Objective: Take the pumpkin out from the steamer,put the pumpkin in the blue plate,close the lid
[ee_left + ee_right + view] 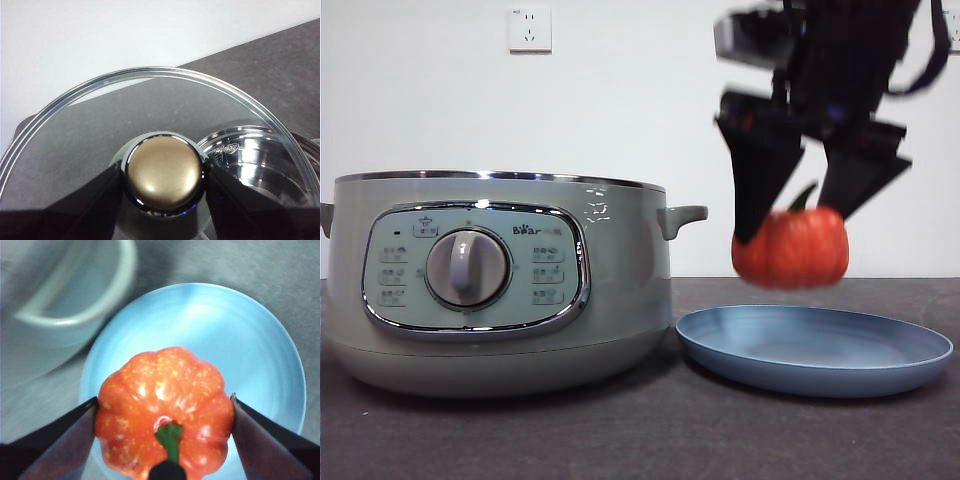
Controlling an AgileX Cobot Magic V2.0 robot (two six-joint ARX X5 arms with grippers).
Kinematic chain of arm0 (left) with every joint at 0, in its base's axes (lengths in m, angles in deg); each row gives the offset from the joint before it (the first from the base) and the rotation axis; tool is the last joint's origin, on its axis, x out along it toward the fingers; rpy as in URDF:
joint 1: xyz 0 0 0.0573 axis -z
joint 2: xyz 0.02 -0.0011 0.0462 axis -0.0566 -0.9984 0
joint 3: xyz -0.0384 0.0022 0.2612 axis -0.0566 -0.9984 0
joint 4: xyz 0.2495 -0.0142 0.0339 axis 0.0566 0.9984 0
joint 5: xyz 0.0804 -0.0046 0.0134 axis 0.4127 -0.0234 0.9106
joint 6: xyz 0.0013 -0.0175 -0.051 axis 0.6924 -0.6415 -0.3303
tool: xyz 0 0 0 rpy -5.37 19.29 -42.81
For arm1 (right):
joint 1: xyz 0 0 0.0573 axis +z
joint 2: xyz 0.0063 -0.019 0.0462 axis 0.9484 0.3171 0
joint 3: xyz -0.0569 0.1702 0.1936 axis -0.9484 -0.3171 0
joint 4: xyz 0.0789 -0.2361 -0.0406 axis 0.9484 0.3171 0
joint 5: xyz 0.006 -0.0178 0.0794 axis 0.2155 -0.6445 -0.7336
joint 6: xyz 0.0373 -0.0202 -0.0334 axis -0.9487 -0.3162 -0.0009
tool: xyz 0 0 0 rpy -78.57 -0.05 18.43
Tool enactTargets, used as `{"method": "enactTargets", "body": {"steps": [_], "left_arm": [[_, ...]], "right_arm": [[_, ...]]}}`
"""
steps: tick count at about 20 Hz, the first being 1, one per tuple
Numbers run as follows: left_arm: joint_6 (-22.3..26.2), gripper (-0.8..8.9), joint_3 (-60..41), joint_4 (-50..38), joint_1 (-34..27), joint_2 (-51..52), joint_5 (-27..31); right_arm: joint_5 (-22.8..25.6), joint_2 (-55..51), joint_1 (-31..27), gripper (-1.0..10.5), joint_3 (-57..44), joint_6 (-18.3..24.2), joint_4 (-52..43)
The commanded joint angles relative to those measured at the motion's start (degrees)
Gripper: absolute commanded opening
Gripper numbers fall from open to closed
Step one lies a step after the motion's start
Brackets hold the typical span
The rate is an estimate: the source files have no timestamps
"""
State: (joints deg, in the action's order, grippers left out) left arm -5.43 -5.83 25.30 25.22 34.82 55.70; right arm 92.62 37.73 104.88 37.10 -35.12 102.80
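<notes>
My right gripper (807,225) is shut on the orange-red pumpkin (791,247) and holds it in the air above the blue plate (814,348). In the right wrist view the pumpkin (164,410) sits between the two jaws, right over the plate (240,330). The sage-green steamer (495,280) stands at the left with no lid on it. My left gripper (164,182) is shut on the knob (164,172) of the glass lid (100,115) and holds it up. The left arm is out of the front view.
The steamer's side handle (682,217) sticks out toward the plate and also shows in the right wrist view (75,295). The steamer's shiny inner pot (255,155) shows through the lid. The dark table (640,430) runs under everything. A wall socket (529,29) is behind.
</notes>
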Motion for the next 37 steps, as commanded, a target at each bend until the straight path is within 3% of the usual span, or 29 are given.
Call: {"method": "enactTargets", "body": {"steps": [1, 11, 13, 17, 21, 27, 37], "left_arm": [[0.2, -0.09, 0.9, -2.9, 0.1, 0.6, 0.2], [0.2, -0.09, 0.9, -2.9, 0.1, 0.6, -1.2], [0.2, -0.09, 0.9, -2.9, 0.1, 0.6, -1.3], [0.2, -0.09, 0.9, -2.9, 0.1, 0.6, -2.7], [0.1, -0.09, 0.9, -2.9, 0.1, 0.6, -2.8], [0.0, -0.09, 0.9, -2.9, 0.1, -0.6, -7.6], [-0.2, -0.09, 0.9, -5.5, 0.1, -16.3, -17.7]], "right_arm": [[0.5, 1.1, -0.2, -0.1, -2.5, -0.8, -5.2], [0.1, 7.4, -6.5, 0.0, -2.5, -1.0, -5.2], [-1.8, 7.4, -6.7, 0.3, -2.5, -1.0, -4.4], [-2.6, 7.4, -6.8, 3.7, -2.5, -1.2, -2.9], [-2.6, 7.4, -6.7, 6.0, -2.5, -1.5, -2.6], [-2.7, 4.4, -6.7, 6.0, -2.5, -4.3, -4.3], [-0.5, -18.5, -8.9, 6.0, -2.5, -5.3, -8.6]]}}
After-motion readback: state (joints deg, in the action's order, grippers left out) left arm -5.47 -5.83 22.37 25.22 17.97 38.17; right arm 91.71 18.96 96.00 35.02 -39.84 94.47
